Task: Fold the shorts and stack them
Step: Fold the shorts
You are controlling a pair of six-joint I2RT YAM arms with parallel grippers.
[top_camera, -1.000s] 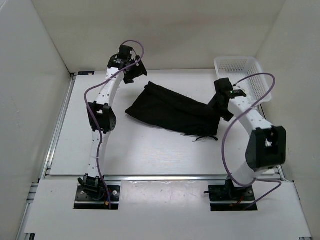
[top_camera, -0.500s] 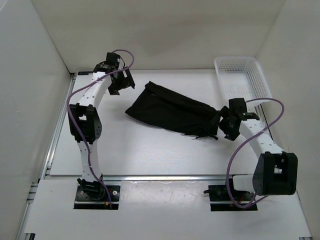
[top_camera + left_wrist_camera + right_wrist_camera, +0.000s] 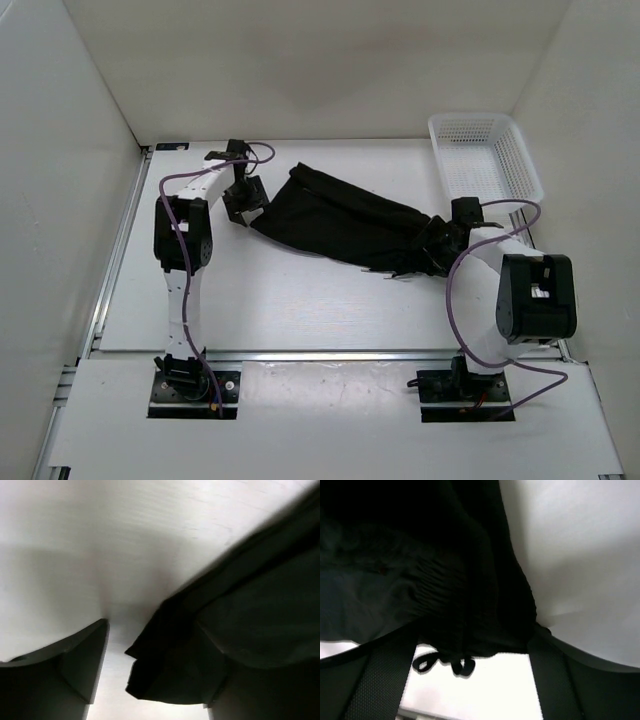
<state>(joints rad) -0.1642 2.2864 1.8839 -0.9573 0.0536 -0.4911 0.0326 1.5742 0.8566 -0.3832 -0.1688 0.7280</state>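
"Confirming positions before I go on: the shorts (image 3: 345, 225) lie slantwise across the middle of the table (image 3: 300, 310). One end points to the far-left corner and the waistband (image 3: 445, 595) end to the right edge, short of the basket (image 3: 487, 160)."

"Grippers?"

"The left gripper (image 3: 243, 203) sits at the far-left end of the cloth with its jaws wide. A corner (image 3: 165, 675) of the hem lies between the fingers (image 3: 75, 670), unpinched. The right gripper (image 3: 437, 250) is likewise spread wide and straddles the gathered band. The drawstring (image 3: 445, 664) lies just on its near side. Neither holds anything."

"The step in hand?"

"In my judgement, taking both ends for the fold. I would lower each gripper until one finger slides under the cloth, gather every layer, then close the two together. On the right I would bite the band itself, since the cord alone would pull free. On the left the corner sits shallow, so I would push in deeper before closing, or it may slip at the lift."
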